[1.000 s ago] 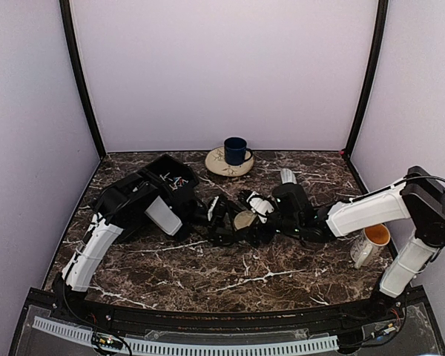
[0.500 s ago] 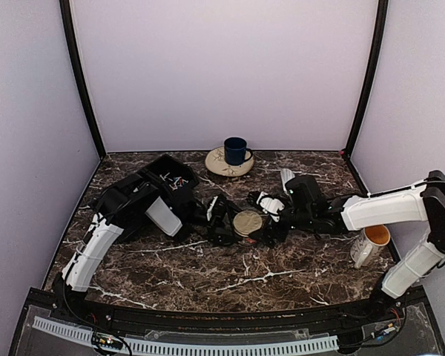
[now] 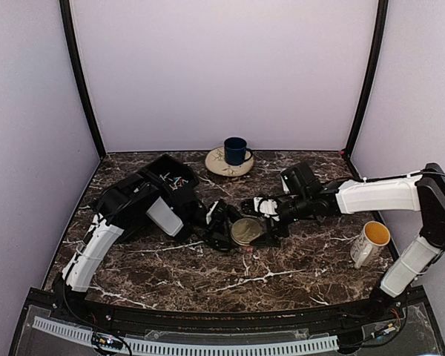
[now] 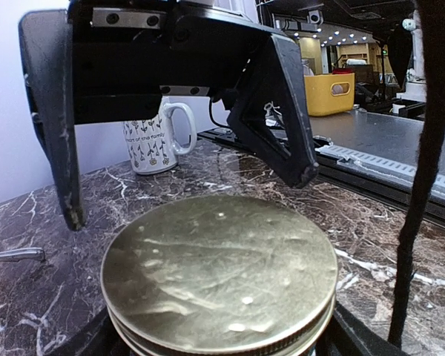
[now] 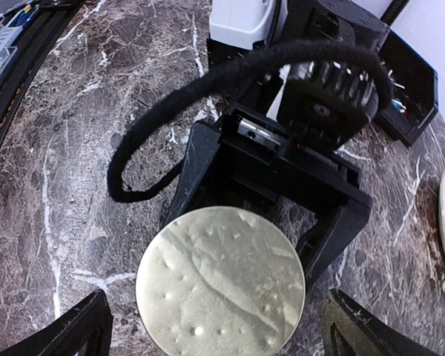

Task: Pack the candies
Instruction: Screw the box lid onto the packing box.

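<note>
A small clear jar with a gold lid stands mid-table. My left gripper is shut on the jar below the lid; its fingers run along both sides of the jar. The lid fills the left wrist view, and the glass is hidden under it. My right gripper is open, just right of and above the lid, its fingertips spread wide to either side without touching. Tiny coloured candies lie in the black tray at the back left.
A blue mug stands on a patterned saucer at the back. A white mug stands at the right, also in the left wrist view. A black cable loops over my left wrist. A small metal piece lies behind my right gripper.
My right gripper has let go of the gold lid and drawn back to the right and up. The lid, covered a second ago, now shows whole. The left arm has moved slightly to the front.
</note>
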